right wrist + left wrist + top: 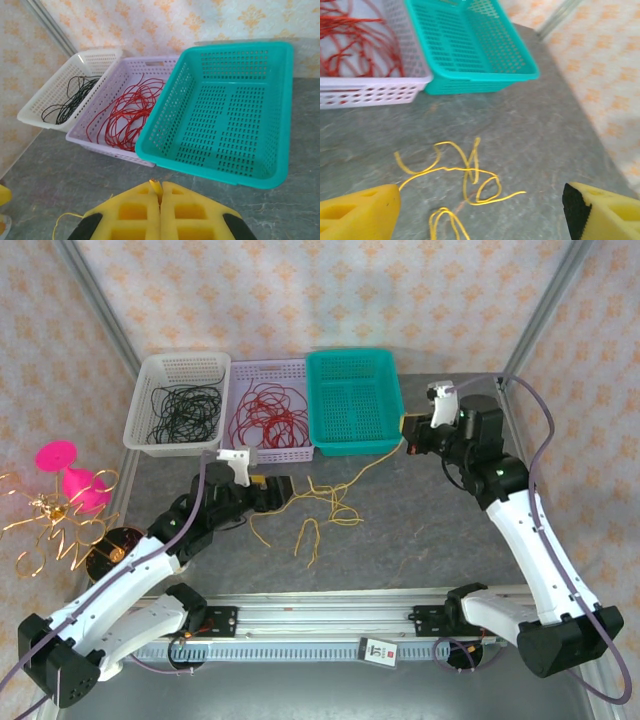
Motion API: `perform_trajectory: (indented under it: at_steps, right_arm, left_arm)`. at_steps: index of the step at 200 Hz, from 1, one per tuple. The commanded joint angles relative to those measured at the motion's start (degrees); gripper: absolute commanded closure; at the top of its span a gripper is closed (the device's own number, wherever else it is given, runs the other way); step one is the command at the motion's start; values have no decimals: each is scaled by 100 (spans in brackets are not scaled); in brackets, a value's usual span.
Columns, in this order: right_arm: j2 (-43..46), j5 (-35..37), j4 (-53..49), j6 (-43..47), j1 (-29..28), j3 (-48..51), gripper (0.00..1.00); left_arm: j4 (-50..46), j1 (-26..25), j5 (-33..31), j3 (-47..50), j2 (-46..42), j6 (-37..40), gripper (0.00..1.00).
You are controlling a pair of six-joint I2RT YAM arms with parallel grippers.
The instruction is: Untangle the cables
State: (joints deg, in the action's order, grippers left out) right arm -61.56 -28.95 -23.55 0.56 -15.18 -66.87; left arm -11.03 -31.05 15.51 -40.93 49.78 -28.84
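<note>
As your right claw [161, 194] is clamped on the yellow cable [470, 172] end near the back edge of the counter [430, 540], lift slowly toward the green basket [287, 125], with the wide-apart left claw [480, 212] poised over the loops mid-counter.

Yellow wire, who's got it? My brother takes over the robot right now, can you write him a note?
Left tool: open, beside the yellow cable looped on the table.
Right tool: shut on one end of the yellow cable, in front of the teal basket.
Red cables: in the lavender basket, apart from the yellow one.
Done: red and yellow look separated.
Left: the yellow cable lies in loose loops; probably draw it out and basket it.
</note>
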Motion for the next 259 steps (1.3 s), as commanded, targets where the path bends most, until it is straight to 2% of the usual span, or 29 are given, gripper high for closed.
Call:
perform_trajectory:
  at_steps: [1,17,42,78,106,140,189,209,230,259]
  right_arm:
    - [88,-252,400,-215,7,82,100]
    - [-80,192,513,-321,6,-57,100]
    - [-580,1446,661,-430,11,-521,100]
    - [-2185,2525,856,-491,6,-1509,100]
    - [-3533,3290,741,-155,17,-2515,100]
    - [-4992,3207,527,-93,8,-3789,100]
    - [-6834,3707,-370,-306,-121,-5764,99]
    - [-7128,4116,-479,-616,-158,-6095,96]
    - [-7203,3905,-303,-701,-198,-6116,95]
    - [-7441,4090,-482,-655,-361,-6235,91]
  left_arm:
    - [454,-18,607,-171,87,179,16]
    - [478,-15,552,-115,177,122,21]
    - [531,-21,401,109,173,5,23]
    - [702,-24,365,517,116,-224,25]
    - [637,-44,147,680,28,-329,29]
    - [366,-81,-11,570,55,-226,30]
    - [135,-103,-109,582,36,-157,30]
    - [147,-107,-129,650,50,-177,31]
    - [210,-104,-120,716,37,-224,31]
    - [248,-103,-152,767,43,-221,31]
